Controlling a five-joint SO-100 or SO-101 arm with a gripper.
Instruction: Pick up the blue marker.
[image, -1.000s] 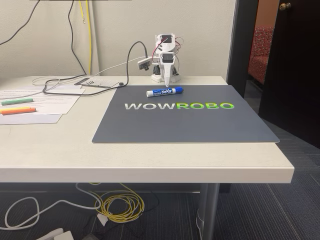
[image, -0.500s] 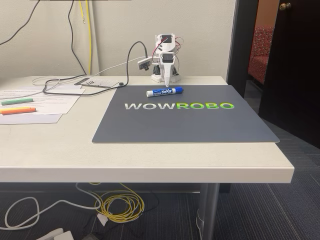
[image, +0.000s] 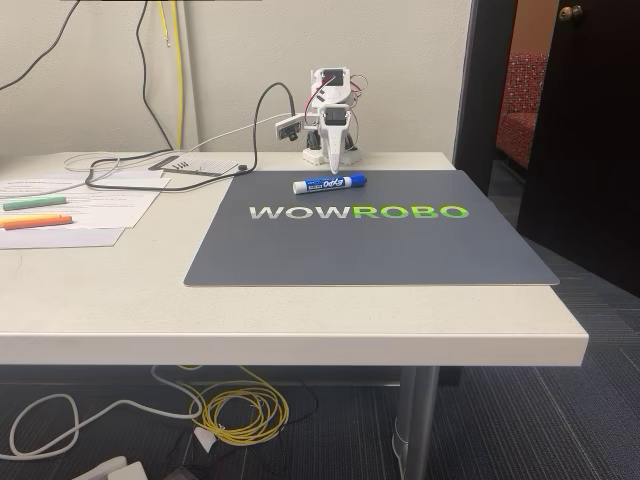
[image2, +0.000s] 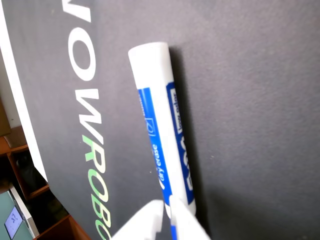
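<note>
From my station I count one short white-barrelled dry-erase marker with blue cap and label (image: 329, 184), one flat dark grey rectangular mat printed WOWROBO (image: 370, 240), and one small white arm (image: 331, 125) behind it. On the left lie two highlighters: one green (image: 34, 203), one orange (image: 36, 221). Under the table (image: 300, 320) I see one yellow cable coil (image: 245, 412).

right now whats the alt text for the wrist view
Close-up of the blue marker lying flat on the dark grey mat, beside its white and green WOWROBO lettering. The white end effector fingertips sit over the marker at the bottom edge.
</note>
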